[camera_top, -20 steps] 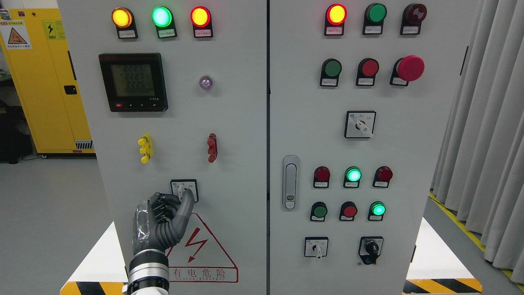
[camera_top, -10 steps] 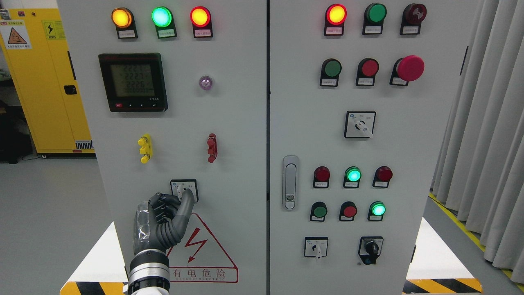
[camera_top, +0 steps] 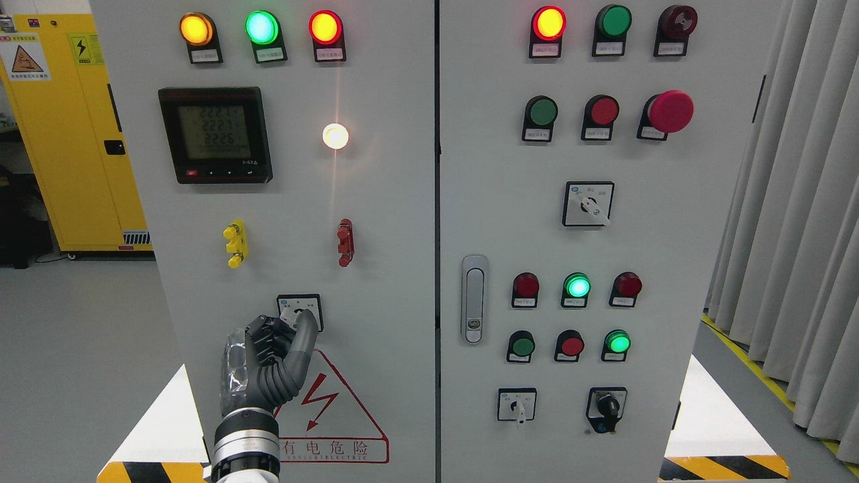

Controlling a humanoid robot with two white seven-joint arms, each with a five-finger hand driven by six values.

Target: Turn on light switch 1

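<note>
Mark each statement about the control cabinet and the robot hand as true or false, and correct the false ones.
1. The small round lamp right of the digital meter glows bright. True.
2. The left robot hand is at the rotary switch above the warning triangle. True.
3. The big red mushroom button is on the left door. False: it is on the right door.
4. All three top-left lamps are green. False: they are amber, green and red.

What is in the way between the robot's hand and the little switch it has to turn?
Nothing visible. The left hand is already at the rotary switch, its raised finger on the knob. The round lamp above glows bright white.
</note>
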